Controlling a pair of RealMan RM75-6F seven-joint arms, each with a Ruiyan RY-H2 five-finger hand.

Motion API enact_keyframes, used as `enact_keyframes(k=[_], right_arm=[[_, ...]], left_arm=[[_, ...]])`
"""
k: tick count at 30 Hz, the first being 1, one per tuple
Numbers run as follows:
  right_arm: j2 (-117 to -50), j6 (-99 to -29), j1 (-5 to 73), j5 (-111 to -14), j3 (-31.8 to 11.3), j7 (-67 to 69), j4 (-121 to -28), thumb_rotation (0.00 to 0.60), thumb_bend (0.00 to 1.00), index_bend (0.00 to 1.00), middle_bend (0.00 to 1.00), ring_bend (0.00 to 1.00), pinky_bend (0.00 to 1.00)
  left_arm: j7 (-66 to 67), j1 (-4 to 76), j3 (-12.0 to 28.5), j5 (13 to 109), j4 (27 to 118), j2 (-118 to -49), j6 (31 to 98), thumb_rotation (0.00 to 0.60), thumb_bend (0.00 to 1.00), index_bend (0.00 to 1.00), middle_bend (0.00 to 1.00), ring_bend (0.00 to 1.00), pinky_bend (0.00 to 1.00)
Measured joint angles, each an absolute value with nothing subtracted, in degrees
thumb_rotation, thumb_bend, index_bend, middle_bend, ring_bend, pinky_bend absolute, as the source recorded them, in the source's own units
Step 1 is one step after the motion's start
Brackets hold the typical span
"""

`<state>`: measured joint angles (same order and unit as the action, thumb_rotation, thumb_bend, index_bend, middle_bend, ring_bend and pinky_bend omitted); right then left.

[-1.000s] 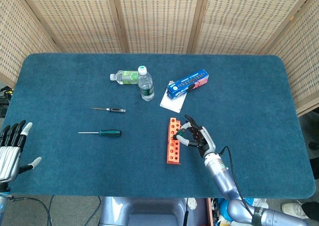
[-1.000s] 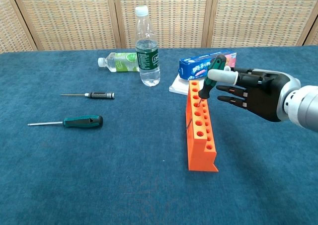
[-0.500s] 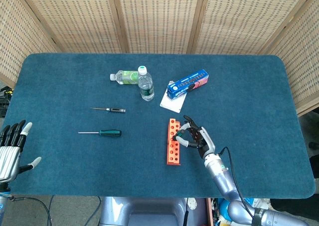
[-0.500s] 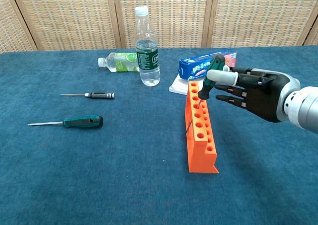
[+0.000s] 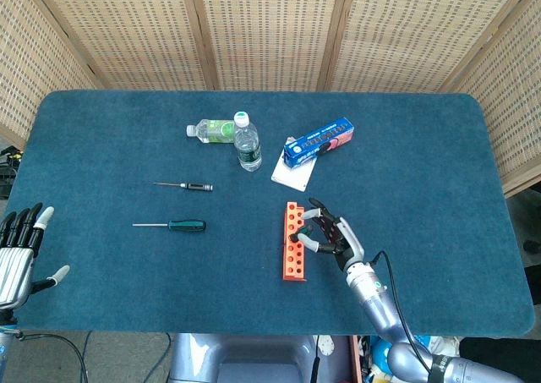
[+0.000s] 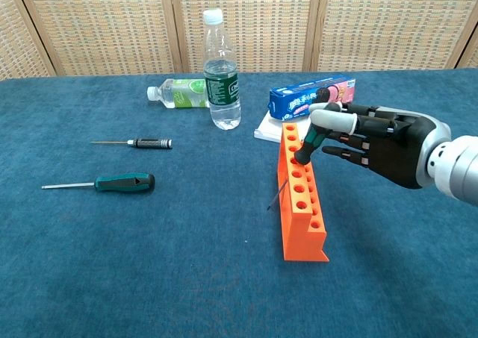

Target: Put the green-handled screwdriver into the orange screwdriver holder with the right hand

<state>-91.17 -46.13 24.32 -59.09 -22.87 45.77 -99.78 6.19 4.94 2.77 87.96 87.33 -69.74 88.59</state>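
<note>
Leaning from handle at upper right to tip at lower left, the green-handled screwdriver (image 6: pixel 308 142) sits in a hole of the orange screwdriver holder (image 6: pixel 301 195), its thin shaft poking out of the holder's left wall. The right hand (image 6: pixel 373 142) has opened around the handle, letting it go. The holder's other holes look empty. The left hand (image 5: pixel 19 254) hangs bare at the table's (image 5: pixel 439 172) eight o'clock edge, fingers apart. Another green-handled screwdriver (image 6: pixel 104 183) lies at the holder's nine o'clock.
</note>
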Motion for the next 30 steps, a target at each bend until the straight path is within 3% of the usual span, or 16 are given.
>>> enact_keyframes(k=[30], right_arm=[[-87.75,-46.15,22.09,-67.74,-21.20,53.89,-102.45,0.600,0.22,0.41,0.02,0.00,0.00]], left_arm=[[6.67,5.03,2.60,88.30,87.37,-69.97,88.53,0.600,0.00,0.00,0.00,0.00,0.00]])
